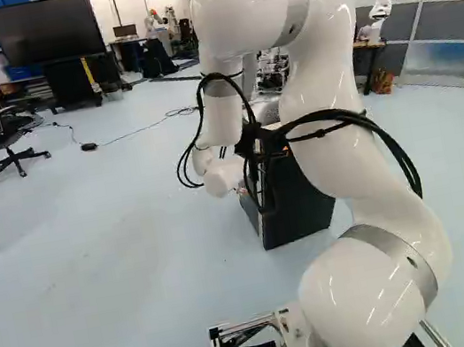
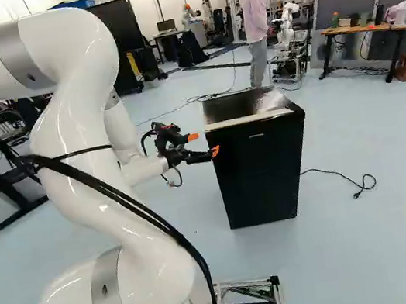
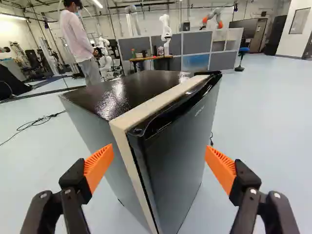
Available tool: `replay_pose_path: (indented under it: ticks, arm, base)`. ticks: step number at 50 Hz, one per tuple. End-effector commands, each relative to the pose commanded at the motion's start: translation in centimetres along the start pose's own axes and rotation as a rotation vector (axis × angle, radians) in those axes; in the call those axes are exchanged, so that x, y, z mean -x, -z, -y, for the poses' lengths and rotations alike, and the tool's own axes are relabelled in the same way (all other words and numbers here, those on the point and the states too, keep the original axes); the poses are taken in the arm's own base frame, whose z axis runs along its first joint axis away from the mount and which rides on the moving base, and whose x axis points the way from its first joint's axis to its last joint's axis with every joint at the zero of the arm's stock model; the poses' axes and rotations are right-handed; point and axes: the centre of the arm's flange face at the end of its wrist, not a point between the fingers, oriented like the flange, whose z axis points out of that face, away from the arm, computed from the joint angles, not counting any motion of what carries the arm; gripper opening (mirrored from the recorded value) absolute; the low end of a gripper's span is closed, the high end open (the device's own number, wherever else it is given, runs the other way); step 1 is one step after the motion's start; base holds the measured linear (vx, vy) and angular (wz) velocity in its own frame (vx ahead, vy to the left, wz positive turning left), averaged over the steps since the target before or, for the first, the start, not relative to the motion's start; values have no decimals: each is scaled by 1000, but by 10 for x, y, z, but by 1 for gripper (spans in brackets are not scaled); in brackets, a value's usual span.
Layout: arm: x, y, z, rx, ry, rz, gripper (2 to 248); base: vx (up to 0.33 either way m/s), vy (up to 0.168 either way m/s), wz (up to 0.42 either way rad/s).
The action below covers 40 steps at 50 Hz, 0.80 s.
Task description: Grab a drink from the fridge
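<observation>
Just ahead of the black two-finger gripper w/ ribbed orange pads (image 3: 159,152) stands the boxy black mini fridge w/ grey sides (image 2: 260,173), its near front corner between the lines of the fingers. Jaws wide apart, nothing gripped; no contact w/ the fridge that I can make out. Drink: not in sight, prob. inside.

Step in hand, as I judge it: get the flat dark door (image 3: 180,151) open. Best hold is prob. the glossy black lip along the door's top (image 3: 168,114) or the door's near upright edge, next to the long beige strip (image 3: 158,101). Dark bit at the far top corner may be a hinge; if so, near edge swings, so work there. Line up w/ that edge, ease in slowly, hook or pinch the door only, not the body, then pull in an arc, not dead straight, w/ room for the swing. Too hard a tug could slide or tip the fridge; a shallow hold could slip off.

Hard to tell: whether the door is fully shut or a touch ajar, how deep the lip's recess goes, hinge side for sure. Far side + back of fridge hidden in wrist view; in left base view the thick white arm (image 1: 331,120) & its cables cover much of it.
</observation>
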Motion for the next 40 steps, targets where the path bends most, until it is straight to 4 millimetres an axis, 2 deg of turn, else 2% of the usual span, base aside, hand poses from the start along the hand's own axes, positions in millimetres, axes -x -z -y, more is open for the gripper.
replay_pose_path:
  ticks: [40]
  arm:
    - [-3,-19,-5,42,-15,-7,247]
  base:
    - [0,0,0]
